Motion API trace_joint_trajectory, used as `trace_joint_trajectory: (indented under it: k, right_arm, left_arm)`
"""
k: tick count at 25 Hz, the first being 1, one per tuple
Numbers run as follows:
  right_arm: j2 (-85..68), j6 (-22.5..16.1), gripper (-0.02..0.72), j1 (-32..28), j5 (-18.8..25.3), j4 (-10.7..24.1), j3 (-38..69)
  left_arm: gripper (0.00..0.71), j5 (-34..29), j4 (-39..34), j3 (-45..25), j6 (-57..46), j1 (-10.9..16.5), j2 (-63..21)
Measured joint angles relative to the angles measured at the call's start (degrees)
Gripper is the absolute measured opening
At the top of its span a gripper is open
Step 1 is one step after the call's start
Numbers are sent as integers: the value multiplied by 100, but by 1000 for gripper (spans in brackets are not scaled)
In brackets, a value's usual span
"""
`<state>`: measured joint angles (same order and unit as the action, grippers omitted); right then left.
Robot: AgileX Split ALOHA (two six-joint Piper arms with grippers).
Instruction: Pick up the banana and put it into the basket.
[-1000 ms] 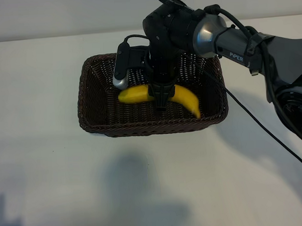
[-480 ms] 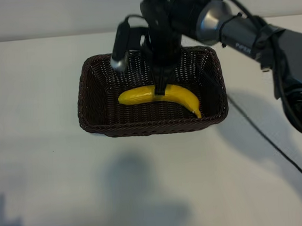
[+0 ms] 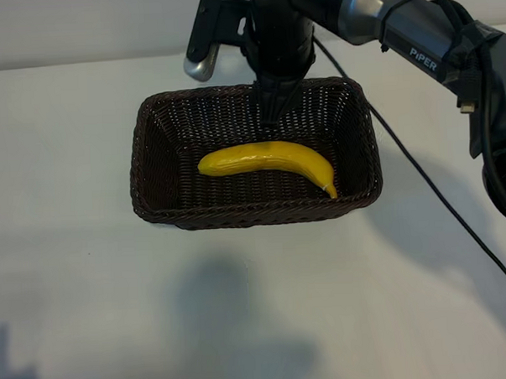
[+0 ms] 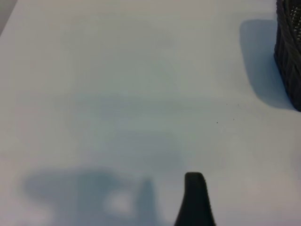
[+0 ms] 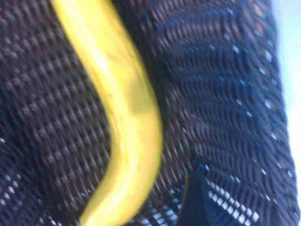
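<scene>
The yellow banana (image 3: 264,160) lies loose on the floor of the dark-brown wicker basket (image 3: 138,161), its dark tip toward the right wall. My right gripper (image 3: 271,111) hangs open above the basket's far side, clear of the banana, with nothing between its fingers. In the right wrist view the banana (image 5: 127,117) curves across the basket weave (image 5: 225,94), and one dark fingertip (image 5: 195,188) shows beside it without touching it. The left gripper is off to the side over bare table. Only one of its fingers (image 4: 194,197) shows, with the basket's corner (image 4: 289,56) far off.
The basket stands on a white table (image 3: 73,290). A black cable (image 3: 429,190) runs from the right arm across the table to the right of the basket. The right arm's body (image 3: 448,47) reaches in from the upper right.
The right gripper has lifted off the banana and drawn back toward the basket's far rim. The banana stays lying in the basket.
</scene>
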<state>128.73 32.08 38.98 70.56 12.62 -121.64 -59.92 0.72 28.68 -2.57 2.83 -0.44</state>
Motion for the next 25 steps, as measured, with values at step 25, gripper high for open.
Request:
trace_joint_trajectory:
  k: [25]
  right_arm:
    - [-45, -2244, 522, -3323, -54, -762, -106]
  left_arm:
    - [571, 0, -5, -4, 19, 0, 0]
